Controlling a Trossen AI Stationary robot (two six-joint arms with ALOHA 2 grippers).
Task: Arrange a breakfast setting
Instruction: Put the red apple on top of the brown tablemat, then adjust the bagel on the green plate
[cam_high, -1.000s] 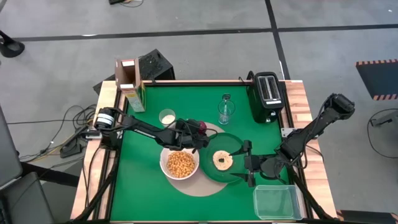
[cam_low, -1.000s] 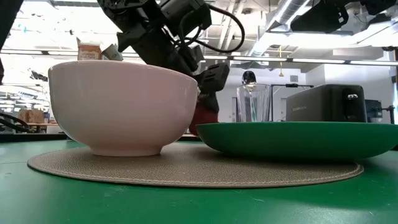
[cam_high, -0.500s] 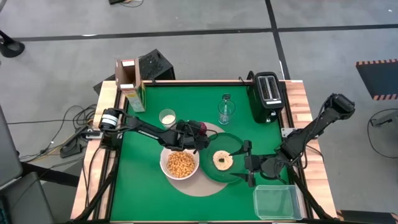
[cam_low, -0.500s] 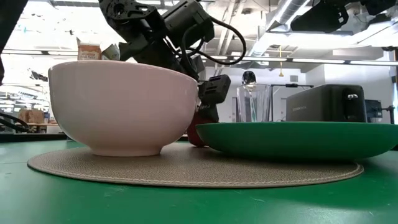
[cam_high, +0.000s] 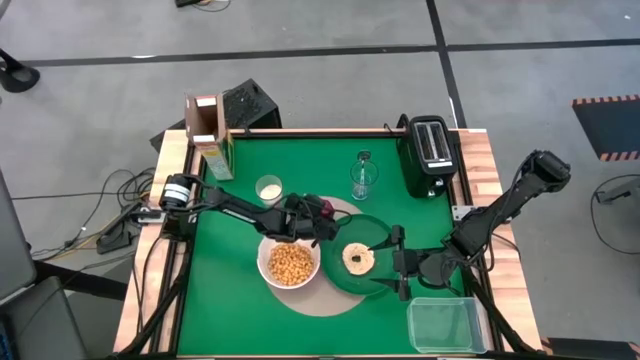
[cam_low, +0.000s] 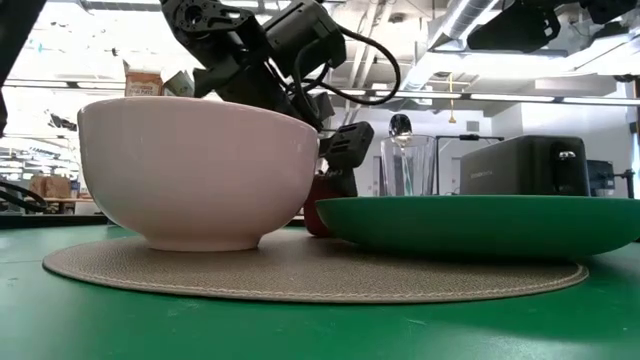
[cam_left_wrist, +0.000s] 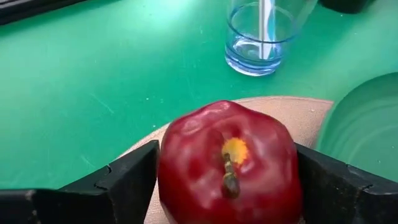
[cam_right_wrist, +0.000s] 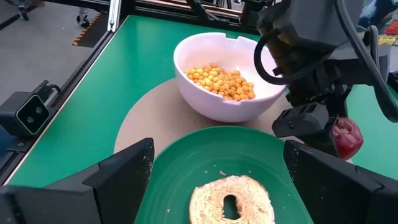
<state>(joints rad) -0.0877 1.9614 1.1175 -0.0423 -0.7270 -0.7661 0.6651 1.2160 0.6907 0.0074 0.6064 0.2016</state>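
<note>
The red apple (cam_left_wrist: 230, 162) sits between the fingers of my left gripper (cam_high: 322, 212), over the far part of the round tan mat (cam_high: 325, 298). On the mat stand the white bowl (cam_high: 290, 262), which holds cereal, and the dark-green plate (cam_high: 385, 235), which carries the round toasted bread (cam_high: 357, 257). My right gripper (cam_high: 398, 262) is open at the plate's right rim, one finger on either side of it in the right wrist view (cam_right_wrist: 217, 205). The clear glass (cam_high: 363, 178) holds the silver spoon (cam_left_wrist: 266, 25). The small white cup (cam_high: 268, 187) stands far left of the mat. My left gripper pinches the apple's two opposite sides (cam_left_wrist: 166, 180) between its two fingers. It comes from the table's left, slanting down. The apple stands upright with its stem (cam_left_wrist: 229, 177) up. In the low view its bottom (cam_low: 318, 228) is down at the mat.
A black toaster (cam_high: 430, 150) stands at the far right, a cereal box (cam_high: 210, 135) at the far left corner, and a clear plastic tub (cam_high: 440, 325) at the near right corner. Bare green table lies at the left and near left.
My left gripper has come down with the apple, which was above the mat a second ago and is now down at the mat behind the bowl. The gripper stays shut on it. My right gripper has kept still.
</note>
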